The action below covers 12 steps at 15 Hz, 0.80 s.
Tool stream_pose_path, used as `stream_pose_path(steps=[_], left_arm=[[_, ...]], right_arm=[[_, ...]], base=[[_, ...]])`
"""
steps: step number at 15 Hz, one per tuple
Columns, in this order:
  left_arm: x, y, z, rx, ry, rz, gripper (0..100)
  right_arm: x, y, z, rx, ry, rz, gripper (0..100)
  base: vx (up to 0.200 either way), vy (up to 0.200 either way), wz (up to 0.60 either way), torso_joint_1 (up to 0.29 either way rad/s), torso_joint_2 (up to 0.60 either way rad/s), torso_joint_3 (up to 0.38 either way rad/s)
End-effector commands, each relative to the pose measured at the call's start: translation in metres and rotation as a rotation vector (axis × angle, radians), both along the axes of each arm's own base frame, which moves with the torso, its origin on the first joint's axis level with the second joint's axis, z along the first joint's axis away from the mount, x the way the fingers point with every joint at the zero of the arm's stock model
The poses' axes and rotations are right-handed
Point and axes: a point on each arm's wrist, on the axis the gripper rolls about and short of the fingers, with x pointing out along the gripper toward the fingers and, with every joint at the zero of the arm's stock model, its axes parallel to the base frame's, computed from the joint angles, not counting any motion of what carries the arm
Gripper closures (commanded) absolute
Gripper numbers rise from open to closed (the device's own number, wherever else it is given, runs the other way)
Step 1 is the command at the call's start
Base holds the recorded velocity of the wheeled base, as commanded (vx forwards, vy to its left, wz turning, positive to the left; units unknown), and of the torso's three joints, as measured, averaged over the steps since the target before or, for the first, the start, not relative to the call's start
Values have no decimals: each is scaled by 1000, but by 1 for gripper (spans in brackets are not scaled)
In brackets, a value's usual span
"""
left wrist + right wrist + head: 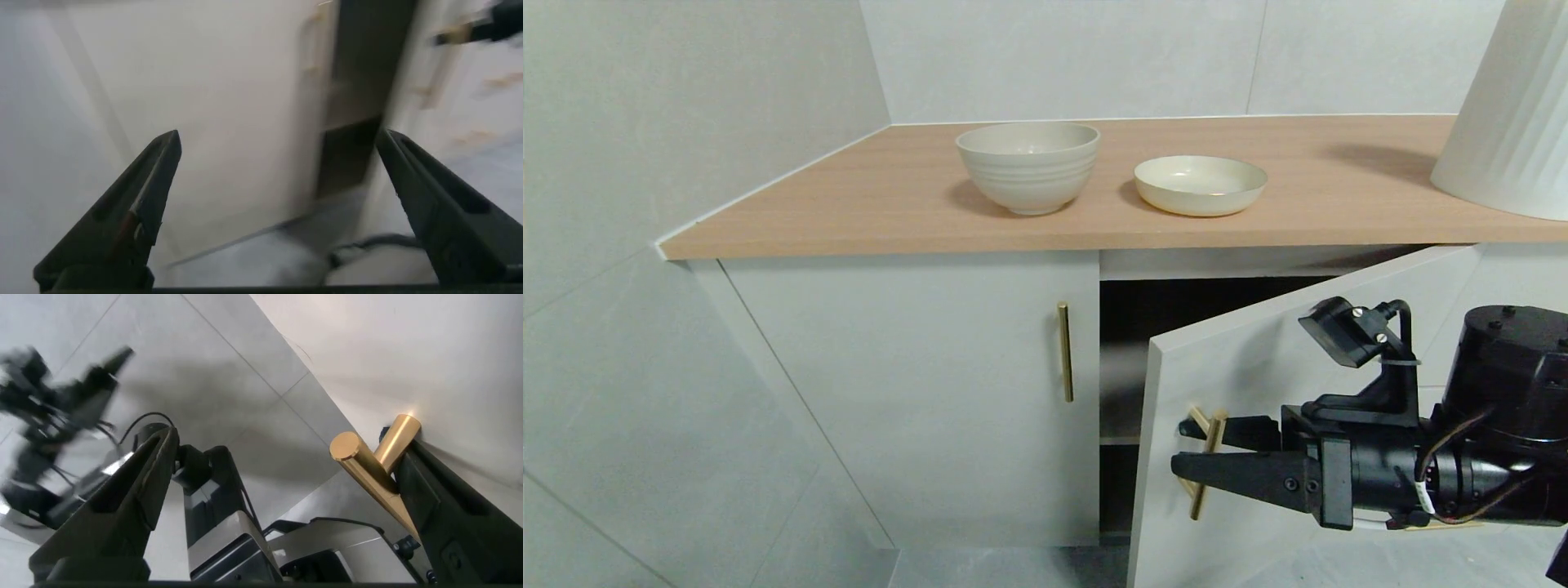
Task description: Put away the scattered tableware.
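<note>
We see right end effector (1178, 446) spread around door handle (1197, 505) | left end effector (278, 143) spread, empty | bowl (1028, 166), dish (1200, 184) on counter (849, 204): likely stiff, slick, breakable; grip at rims.

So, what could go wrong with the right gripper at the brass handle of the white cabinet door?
The right gripper is open around the brass bar handle, not clamped, so it may slip off during the pull. The partly open white cabinet door could then stop short.

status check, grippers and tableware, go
Right gripper open, straddling door handle. Left gripper open, empty. Bowl and dish on counter. Cabinet door ajar.
</note>
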Motion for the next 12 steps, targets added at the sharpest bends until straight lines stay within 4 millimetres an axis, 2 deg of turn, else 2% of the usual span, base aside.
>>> stream_pose_path(steps=[1, 2, 3, 4, 5, 6, 7, 8, 10, 12], left_arm=[[49, -3, 68, 1, 159, -156, 0], [72, -5, 87, -5, 203, -207, 0], [94, -6, 95, -9, 256, -247, 0], [101, -7, 96, -11, 277, -260, 0], [128, -12, 93, -12, 358, -310, 0], [155, -18, 83, -19, 433, -338, 0], [161, -20, 79, -20, 457, -345, 0], [181, -37, 53, -2, 580, -432, 0], [199, -53, 29, 6, 660, -492, 0], [205, -67, 9, 11, 687, -544, 0]], right_arm=[[-1, 0, 1, 1, -2, 1, 0], [-1, 0, 1, 1, -2, 1, 0], [0, 0, 1, 1, -2, -1, 0], [0, 0, 0, 0, 1, -1, 0], [0, 0, 0, -1, 2, 1, 0], [0, 0, -1, -2, 3, 1, 0], [0, 0, 0, -1, 2, 1, 0], [0, 0, 0, -1, 2, -1, 0], [1, 1, -3, -7, 11, 1, 0], [4, 3, -7, -18, 19, 0, 0]], base=[[0, 0, 0, 0, 0, 0], [0, 0, 0, 0, 0, 0], [0, 0, 0, 0, 0, 0], [0, 0, 0, 0, 0, 0], [0, 0, 0, 0, 0, 0], [0, 0, 0, 0, 0, 0], [0, 0, 0, 0, 0, 0], [0, 0, 0, 0, 0, 0], [0, 0, 0, 0, 0, 0], [0, 0, 0, 0, 0, 0]])
